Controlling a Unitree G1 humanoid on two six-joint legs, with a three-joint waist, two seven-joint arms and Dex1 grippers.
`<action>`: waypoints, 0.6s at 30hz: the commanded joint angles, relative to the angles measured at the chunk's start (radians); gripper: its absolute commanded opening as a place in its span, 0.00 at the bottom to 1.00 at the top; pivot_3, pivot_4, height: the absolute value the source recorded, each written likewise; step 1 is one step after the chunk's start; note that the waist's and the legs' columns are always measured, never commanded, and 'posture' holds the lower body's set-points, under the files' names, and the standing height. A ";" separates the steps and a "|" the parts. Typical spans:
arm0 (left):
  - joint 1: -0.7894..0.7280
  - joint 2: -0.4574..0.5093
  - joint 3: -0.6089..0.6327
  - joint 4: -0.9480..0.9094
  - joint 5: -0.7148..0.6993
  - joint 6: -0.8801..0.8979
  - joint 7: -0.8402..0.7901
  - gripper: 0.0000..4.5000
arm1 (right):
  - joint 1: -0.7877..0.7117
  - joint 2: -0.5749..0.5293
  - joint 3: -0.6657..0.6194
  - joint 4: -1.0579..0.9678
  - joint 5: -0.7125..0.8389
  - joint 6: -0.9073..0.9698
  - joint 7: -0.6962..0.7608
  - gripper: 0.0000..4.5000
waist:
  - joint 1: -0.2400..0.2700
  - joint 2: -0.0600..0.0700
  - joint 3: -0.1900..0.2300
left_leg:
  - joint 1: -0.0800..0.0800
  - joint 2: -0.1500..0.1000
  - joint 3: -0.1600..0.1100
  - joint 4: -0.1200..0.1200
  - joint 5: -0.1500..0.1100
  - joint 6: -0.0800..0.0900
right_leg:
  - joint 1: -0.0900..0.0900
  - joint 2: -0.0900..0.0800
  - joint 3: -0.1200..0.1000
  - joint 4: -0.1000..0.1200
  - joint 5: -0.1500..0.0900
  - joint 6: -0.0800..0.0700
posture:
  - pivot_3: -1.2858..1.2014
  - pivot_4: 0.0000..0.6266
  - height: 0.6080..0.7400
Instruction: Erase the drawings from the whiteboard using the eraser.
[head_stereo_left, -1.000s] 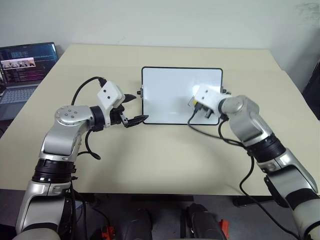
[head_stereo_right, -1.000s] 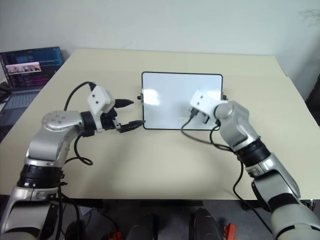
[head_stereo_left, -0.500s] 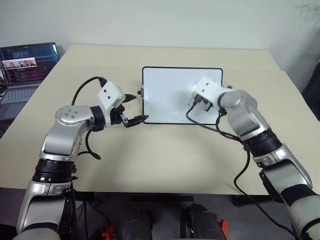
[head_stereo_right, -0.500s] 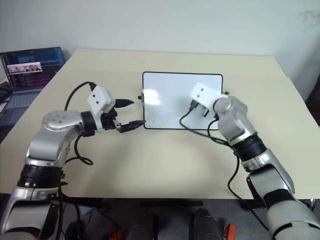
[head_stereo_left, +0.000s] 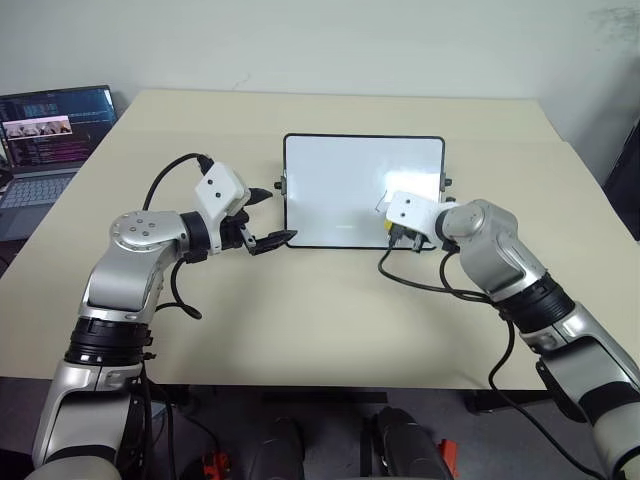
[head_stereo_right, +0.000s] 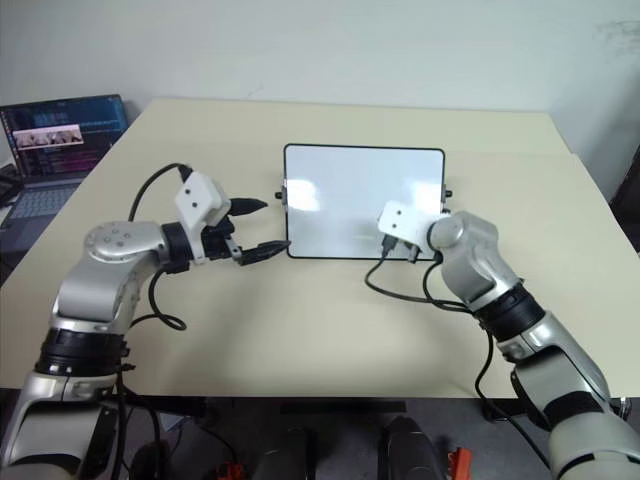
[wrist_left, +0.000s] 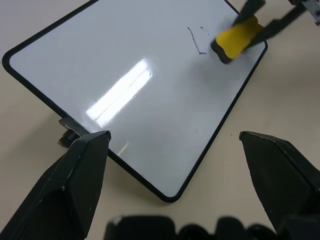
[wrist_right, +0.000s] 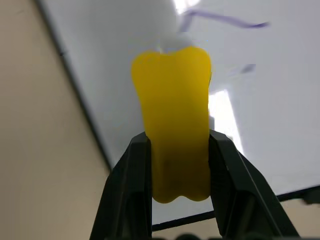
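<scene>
Whiteboard (head_stereo_left: 345, 190): lies flat at the middle of the tabletop (head_stereo_left: 300, 320), glossy, black-framed.
Eraser (wrist_right: 172, 115): yellow block clenched in the right gripper (wrist_right: 176, 165), pressed on the whiteboard's near right corner.
Drawings (wrist_left: 196, 42): a few faint blue strokes remain just beside the eraser.
Left gripper (head_stereo_left: 272, 215): fingers spread wide, holding nothing, just off the whiteboard's near left corner.
Laptop (head_stereo_left: 45, 140): open, at the far left, well apart from the whiteboard.

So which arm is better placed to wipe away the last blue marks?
The right. Its gripper already holds the eraser on the whiteboard, beside the remaining blue marks. The left gripper is open, off the board's left edge.
</scene>
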 joint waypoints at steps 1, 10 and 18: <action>-0.021 0.003 0.017 -0.017 -0.002 -0.020 0.002 1.00 | -0.004 -0.008 -0.008 0.007 -0.021 0.013 -0.002 0.25 | -0.001 0.000 0.000 | 0.000 0.000 0.000 0.000 0.000 0.000 | 0.000 0.000 0.000 0.000 0.000 0.000 | 0.52 0.24 1.00; -0.027 0.004 0.016 -0.009 0.000 -0.026 0.000 1.00 | -0.143 0.109 -0.152 0.221 -0.030 -0.004 -0.300 0.25 | -0.001 0.000 0.000 | 0.001 0.000 0.000 0.000 0.001 0.000 | 0.000 0.000 0.000 0.000 0.002 0.001 | 0.52 0.24 1.00; -0.020 0.009 0.020 -0.019 -0.001 -0.022 0.002 1.00 | -0.122 0.109 -0.095 0.200 -0.017 -0.022 -0.223 0.25 | 0.002 0.000 0.000 | 0.001 0.000 0.000 0.000 0.001 -0.001 | 0.000 0.000 0.001 0.000 0.002 0.001 | 0.52 0.24 1.00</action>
